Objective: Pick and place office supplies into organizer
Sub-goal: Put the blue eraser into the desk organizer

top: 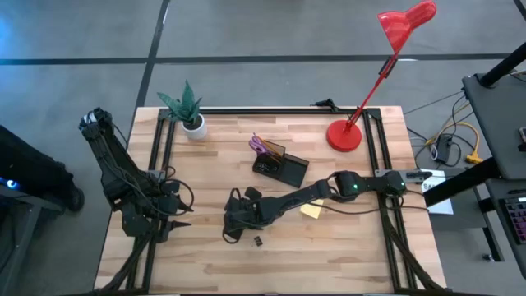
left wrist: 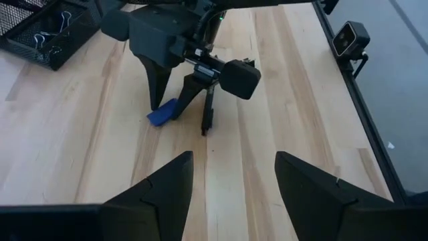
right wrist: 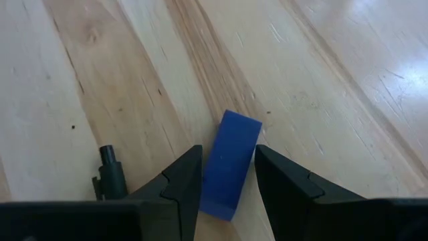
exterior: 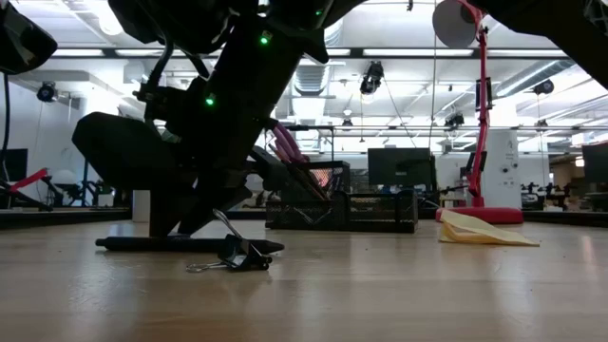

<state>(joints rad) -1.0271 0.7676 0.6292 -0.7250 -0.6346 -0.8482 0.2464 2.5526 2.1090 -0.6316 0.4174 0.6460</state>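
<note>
My right gripper (right wrist: 227,150) is low over the table's middle (top: 233,224), fingers pointing down and open. A small blue block (right wrist: 231,164) lies flat on the wood between its two fingers. A dark pen (right wrist: 110,175) lies beside it, also seen in the left wrist view (left wrist: 207,117). A black clip (exterior: 237,256) rests on the table nearer the front edge (top: 257,241). The yellow sticky-note pad (top: 311,210) lies to the right. The black organizer (top: 283,168) stands farther back, with the purple-handled scissors (top: 261,146) standing in it. My left gripper (left wrist: 234,161) waits open at the table's left (top: 177,224). My right gripper comes from above, one finger (right wrist: 184,181) on each side of the blue block's near end (right wrist: 224,194). The block lies slanted in the gap, flat on the table. I cannot tell whether the fingers touch it.
A white plant pot (top: 195,125) stands at the far left and a red desk lamp (top: 345,136) at the far right. Clips lie in the organizer's mesh tray (left wrist: 40,33). Bare wood shows along the near edge.
</note>
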